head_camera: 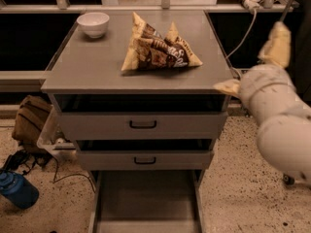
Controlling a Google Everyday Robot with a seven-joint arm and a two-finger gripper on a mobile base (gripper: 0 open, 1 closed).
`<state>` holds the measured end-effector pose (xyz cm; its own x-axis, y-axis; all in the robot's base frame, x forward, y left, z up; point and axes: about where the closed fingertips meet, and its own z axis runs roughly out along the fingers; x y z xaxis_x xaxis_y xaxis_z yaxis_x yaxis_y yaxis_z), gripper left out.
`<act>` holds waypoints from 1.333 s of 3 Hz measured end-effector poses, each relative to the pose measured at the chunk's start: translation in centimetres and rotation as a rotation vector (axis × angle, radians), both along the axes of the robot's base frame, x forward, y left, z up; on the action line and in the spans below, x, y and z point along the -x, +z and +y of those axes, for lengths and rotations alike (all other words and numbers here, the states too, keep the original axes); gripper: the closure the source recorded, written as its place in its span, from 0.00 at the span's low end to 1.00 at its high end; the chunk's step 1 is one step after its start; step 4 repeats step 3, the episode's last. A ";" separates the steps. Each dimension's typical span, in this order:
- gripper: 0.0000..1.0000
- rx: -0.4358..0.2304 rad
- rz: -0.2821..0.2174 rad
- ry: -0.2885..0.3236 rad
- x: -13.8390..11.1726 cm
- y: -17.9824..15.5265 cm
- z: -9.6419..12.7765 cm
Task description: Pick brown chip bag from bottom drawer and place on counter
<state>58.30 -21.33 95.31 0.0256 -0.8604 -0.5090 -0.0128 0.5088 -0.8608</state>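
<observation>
The brown chip bag (158, 52) lies on the counter (92, 69), right of its middle, crinkled, with tan pointed corners. The bottom drawer (146, 203) is pulled out below, and its grey floor is bare. My gripper (252, 64) is off the counter's right edge, apart from the bag. Its two tan fingers (277, 42) are spread open and hold nothing. The white arm fills the right side of the view.
A white bowl (93, 23) stands at the counter's back left. The two upper drawers (143, 125) with black handles are slightly open. A brown backpack (31, 123) and a blue bottle (17, 191) lie on the floor at left. A white cable (243, 28) hangs at back right.
</observation>
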 end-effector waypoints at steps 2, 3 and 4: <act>0.00 0.227 -0.236 -0.418 17.6 10.0 -6.1; 0.00 0.193 -0.231 -0.465 19.4 10.2 -5.5; 0.00 0.193 -0.231 -0.465 19.4 10.2 -5.5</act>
